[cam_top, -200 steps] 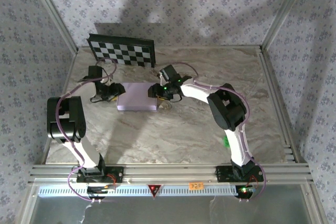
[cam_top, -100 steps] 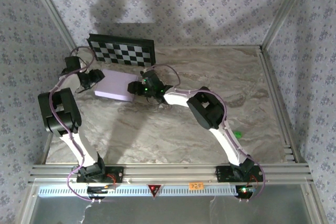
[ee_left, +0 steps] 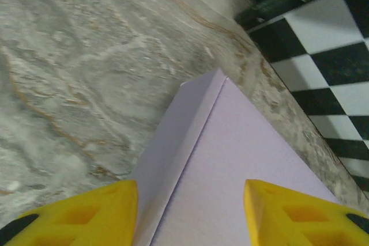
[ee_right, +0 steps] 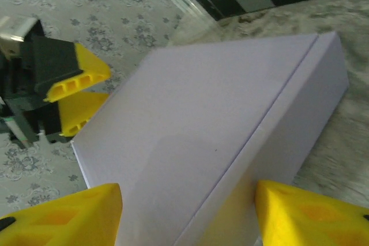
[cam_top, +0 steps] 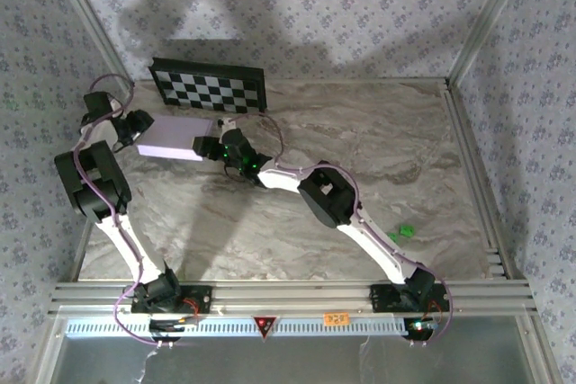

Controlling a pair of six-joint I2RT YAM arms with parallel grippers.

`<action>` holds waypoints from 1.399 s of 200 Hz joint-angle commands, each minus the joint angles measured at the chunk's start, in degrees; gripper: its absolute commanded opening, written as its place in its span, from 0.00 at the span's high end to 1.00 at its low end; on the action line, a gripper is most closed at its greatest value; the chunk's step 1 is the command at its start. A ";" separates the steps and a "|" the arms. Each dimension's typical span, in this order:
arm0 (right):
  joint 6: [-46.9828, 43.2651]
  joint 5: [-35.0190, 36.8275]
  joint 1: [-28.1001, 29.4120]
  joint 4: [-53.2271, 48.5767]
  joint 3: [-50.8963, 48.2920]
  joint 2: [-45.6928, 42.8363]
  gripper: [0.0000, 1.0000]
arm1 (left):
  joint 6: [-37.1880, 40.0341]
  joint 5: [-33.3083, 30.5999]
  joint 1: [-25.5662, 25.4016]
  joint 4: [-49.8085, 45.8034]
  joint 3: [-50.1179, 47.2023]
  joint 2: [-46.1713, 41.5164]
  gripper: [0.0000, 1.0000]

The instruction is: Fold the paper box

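The paper box (cam_top: 175, 138), closed flat, now sits by the bench's (cam_top: 378, 159) far left corner beside the checkerboard panel (cam_top: 209, 87), shifted from mid-bench, left pincer (cam_top: 137, 125) and right pincer (cam_top: 209, 146) part-open astride its ends, grip unclear, so folding looks done

Looking down from above, both ends of the paper box (cam_top: 173, 138) sat tucked under the left gripper (cam_top: 137, 125) and the right gripper (cam_top: 209, 145) — too small to say whether any finger actually pressed it. Green scraps (cam_top: 402, 233) right of centre were too tiny to name. In the left wrist view the box and its yellow fingers (ee_left: 86, 211) ran off the bottom edge, and the checkerboard panel (ee_left: 323, 44) off the right. The right wrist view cropped its own fingers (ee_right: 311, 214) likewise — the table (ee_right: 340, 154) there was smeared.
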 commanded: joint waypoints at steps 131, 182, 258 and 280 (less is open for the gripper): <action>-0.74 -1.90 -0.55 -7.70 13.56 8.67 0.34 | -4.28 3.44 1.98 -4.79 10.22 9.95 0.48; -3.34 -1.53 -1.91 -12.44 13.71 6.45 0.28 | -4.38 -1.46 2.86 -4.91 6.99 6.01 0.45; -11.38 -5.27 -5.18 -14.13 -1.67 -7.84 0.20 | -4.06 -3.52 2.29 -1.89 2.78 -4.38 0.39; -14.60 -5.49 -6.86 -13.47 -11.43 -15.10 0.07 | -2.34 -4.21 0.75 -1.56 0.21 -8.33 0.23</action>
